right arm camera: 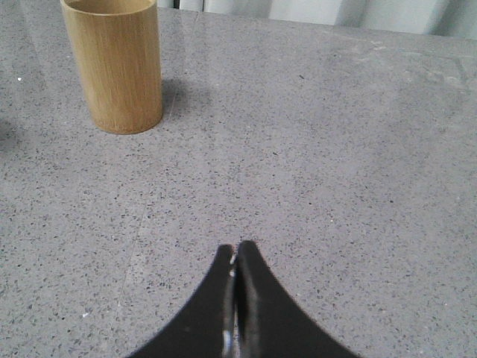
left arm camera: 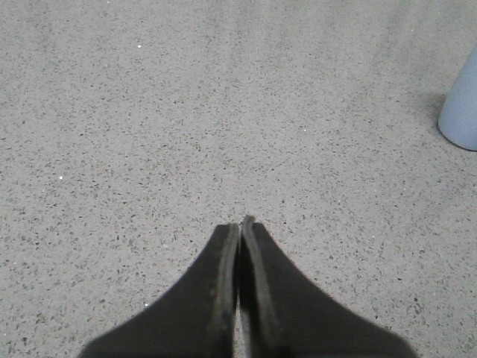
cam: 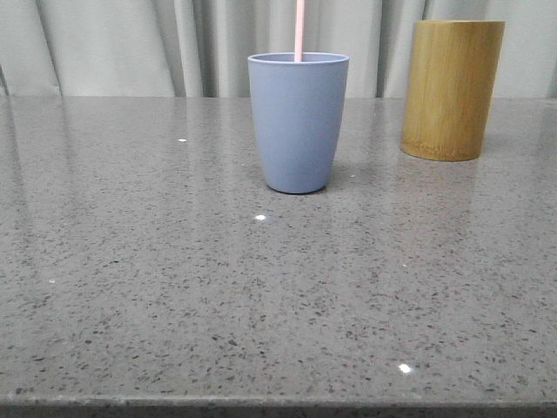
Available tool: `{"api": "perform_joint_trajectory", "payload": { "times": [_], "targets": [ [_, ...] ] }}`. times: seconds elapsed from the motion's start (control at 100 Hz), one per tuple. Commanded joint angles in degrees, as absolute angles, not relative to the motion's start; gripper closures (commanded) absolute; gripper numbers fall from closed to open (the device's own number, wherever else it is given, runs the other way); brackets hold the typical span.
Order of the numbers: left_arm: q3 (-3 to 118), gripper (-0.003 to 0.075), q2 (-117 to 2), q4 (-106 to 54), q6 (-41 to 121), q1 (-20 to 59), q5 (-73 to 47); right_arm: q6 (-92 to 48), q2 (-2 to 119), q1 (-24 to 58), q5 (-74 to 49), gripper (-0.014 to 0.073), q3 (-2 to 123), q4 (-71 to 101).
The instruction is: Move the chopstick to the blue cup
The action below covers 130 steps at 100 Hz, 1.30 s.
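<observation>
The blue cup (cam: 298, 122) stands upright at the middle of the grey table, and a pale pink chopstick (cam: 299, 30) rises out of it past the top of the front view. A corner of the cup (left arm camera: 462, 104) shows at the edge of the left wrist view. My left gripper (left arm camera: 240, 224) is shut with nothing in it, over bare tabletop well away from the cup. My right gripper (right arm camera: 236, 248) is also shut and empty, over bare table some way from the bamboo holder. Neither gripper appears in the front view.
A yellow-brown bamboo cylinder (cam: 452, 89) stands upright at the back right, also seen in the right wrist view (right arm camera: 113, 63). No stick shows above its rim. A pale curtain (cam: 130, 43) hangs behind the speckled stone table (cam: 261, 296).
</observation>
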State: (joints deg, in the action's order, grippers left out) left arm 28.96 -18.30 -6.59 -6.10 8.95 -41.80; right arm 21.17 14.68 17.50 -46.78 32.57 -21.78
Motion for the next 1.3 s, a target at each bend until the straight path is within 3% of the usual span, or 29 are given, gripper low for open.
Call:
{"api": "perform_joint_trajectory", "payload": {
  "times": [0.0, 0.71, 1.04, 1.29],
  "targets": [
    [30.4, 0.0739, -18.8, -6.9, -6.7, 8.9, -37.6, 21.2, 15.2, 17.1, -43.0, 0.0662, 34.0, -23.8],
    [30.3, 0.0739, -18.4, -3.2, -6.7, 8.9, -36.2, 21.2, 15.2, 17.1, -43.0, 0.0662, 34.0, -23.8],
    [15.2, 0.0739, -7.6, 0.0, -6.7, 8.9, -2.2, 21.2, 15.2, 17.1, -43.0, 0.0662, 34.0, -23.8],
    [3.1, 0.0739, 1.2, 2.7, -6.7, 8.9, 2.1, 21.2, 15.2, 17.1, -43.0, 0.0662, 34.0, -23.8]
  ]
}}
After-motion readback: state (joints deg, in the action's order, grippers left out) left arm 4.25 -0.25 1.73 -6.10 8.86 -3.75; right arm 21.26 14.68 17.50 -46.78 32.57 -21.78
